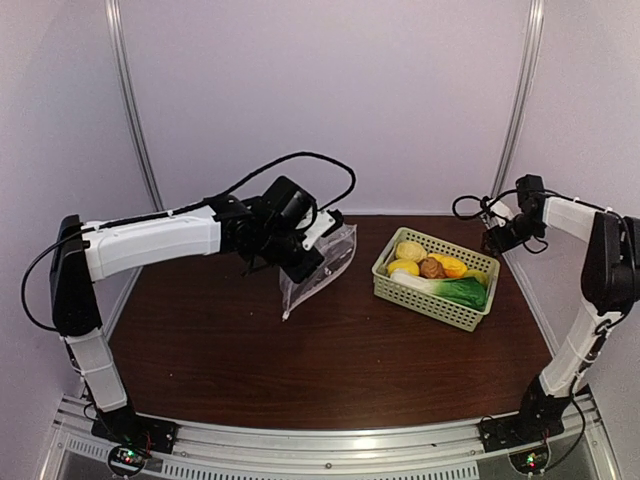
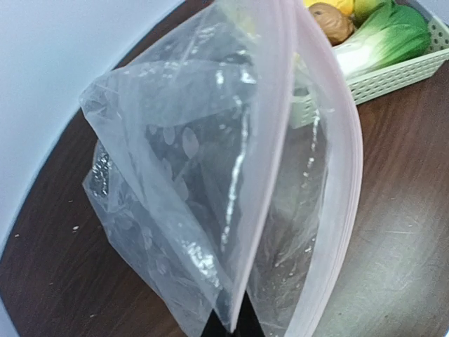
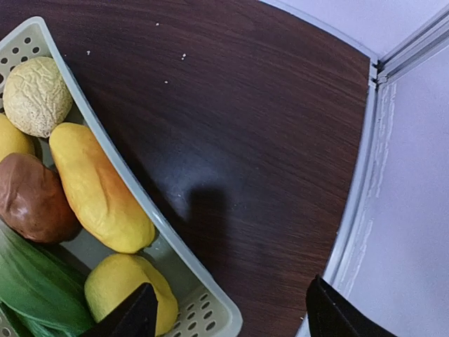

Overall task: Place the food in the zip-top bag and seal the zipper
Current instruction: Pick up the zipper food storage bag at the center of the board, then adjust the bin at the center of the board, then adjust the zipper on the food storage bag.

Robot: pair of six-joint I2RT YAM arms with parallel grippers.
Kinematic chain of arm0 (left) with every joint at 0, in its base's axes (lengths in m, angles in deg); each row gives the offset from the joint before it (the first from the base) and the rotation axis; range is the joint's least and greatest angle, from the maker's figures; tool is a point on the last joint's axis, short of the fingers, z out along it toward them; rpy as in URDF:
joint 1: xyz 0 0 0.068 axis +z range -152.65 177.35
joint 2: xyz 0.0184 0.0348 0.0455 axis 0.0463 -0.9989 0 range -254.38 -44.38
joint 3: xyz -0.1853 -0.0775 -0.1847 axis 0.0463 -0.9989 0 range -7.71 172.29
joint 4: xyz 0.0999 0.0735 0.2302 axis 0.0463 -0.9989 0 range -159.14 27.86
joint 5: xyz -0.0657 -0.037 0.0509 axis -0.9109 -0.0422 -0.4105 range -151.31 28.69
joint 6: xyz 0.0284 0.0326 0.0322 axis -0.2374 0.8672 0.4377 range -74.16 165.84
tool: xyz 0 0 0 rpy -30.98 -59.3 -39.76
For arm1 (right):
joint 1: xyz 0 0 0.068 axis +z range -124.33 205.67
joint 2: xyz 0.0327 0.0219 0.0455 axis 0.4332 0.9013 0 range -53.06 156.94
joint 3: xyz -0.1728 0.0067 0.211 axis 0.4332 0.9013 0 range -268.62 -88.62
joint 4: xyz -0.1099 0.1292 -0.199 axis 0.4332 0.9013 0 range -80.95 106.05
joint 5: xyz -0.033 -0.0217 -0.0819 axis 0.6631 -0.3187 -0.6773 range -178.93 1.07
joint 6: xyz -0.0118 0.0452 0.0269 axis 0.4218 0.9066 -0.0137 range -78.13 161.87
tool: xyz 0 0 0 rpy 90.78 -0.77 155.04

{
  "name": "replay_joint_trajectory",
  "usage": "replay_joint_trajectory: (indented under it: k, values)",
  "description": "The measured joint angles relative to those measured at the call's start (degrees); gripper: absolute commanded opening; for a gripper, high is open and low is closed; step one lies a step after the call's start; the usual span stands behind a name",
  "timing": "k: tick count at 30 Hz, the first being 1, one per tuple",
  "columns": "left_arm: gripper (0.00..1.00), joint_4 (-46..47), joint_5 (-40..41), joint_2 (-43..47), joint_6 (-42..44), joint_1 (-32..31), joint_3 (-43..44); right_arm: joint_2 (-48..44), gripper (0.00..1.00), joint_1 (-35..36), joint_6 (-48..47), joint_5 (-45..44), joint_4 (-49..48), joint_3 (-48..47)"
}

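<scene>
Bag (image 1: 320,270) hangs tilted over desk (image 1: 300,370) in my left jaws, clenched on it; mouth parted, zipper (image 2: 347,161) unsealed; just left of basket (image 1: 428,303). Food (image 1: 432,268) piled in basket. My right jaws spread wide, gripping nothing, above basket's right end and desk.

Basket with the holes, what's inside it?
In the basket: a bumpy potato, a long orange-yellow piece, a brown piece, yellow lemons and a leafy green vegetable. The floor beneath them is mostly covered.
</scene>
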Motion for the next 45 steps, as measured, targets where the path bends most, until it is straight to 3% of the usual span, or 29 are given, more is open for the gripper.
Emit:
replay_joint_trajectory:
  k: [5, 10, 20, 26, 29, 33, 36, 39, 41, 45]
  values:
    - [0.0, 1.81, -12.85, -0.98, -1.53, 3.32, -0.92, 7.34, 0.71, 0.0, -0.92, 5.81, 3.69, -6.01]
    - [0.0, 5.75, -19.61, 0.94, -2.82, 4.35, -5.33, 8.11, 0.69, 0.0, -2.36, 9.44, 6.03, -6.36]
    - [0.0, 9.6, -24.22, 2.23, -4.17, 4.13, -8.63, 11.8, 0.34, 0.0, -1.97, 9.77, 7.37, -7.89]
    - [0.0, 10.62, -24.0, 3.41, -5.01, 4.13, -9.27, 5.25, 0.23, -0.02, -0.59, 9.7, 3.89, 1.6]
    - [0.0, 11.41, -23.85, 3.5, -5.44, 4.13, -9.27, -0.87, 0.32, 0.22, -0.44, 9.68, 4.48, 8.41]
    - [0.0, 11.76, -23.69, 3.5, -6.27, 4.15, -9.29, -9.07, 0.63, 0.81, 0.07, 9.49, 7.72, 14.25]
    - [0.0, 12.2, -23.43, 3.52, -7.3, 4.15, -9.42, -17.35, 0.79, 1.88, 3.02, 8.66, 9.16, 14.93]
    - [0.0, 13.49, -21.9, 3.56, -9.75, 4.15, -9.51, -26.16, 0.8, 6.75, 7.8, 8.85, 7.69, 13.99]
    - [0.0, 14.49, -20.33, 3.67, -12.09, 4.17, -9.49, -28.89, 0.79, 13.6, 10.05, 9.99, 6.47, 11.76]
    - [0.0, 16.76, -16.87, 3.72, -17.75, 4.22, -9.14, -24.22, 0.73, 25.94, 14.64, 12.87, 3.93, 4.39]
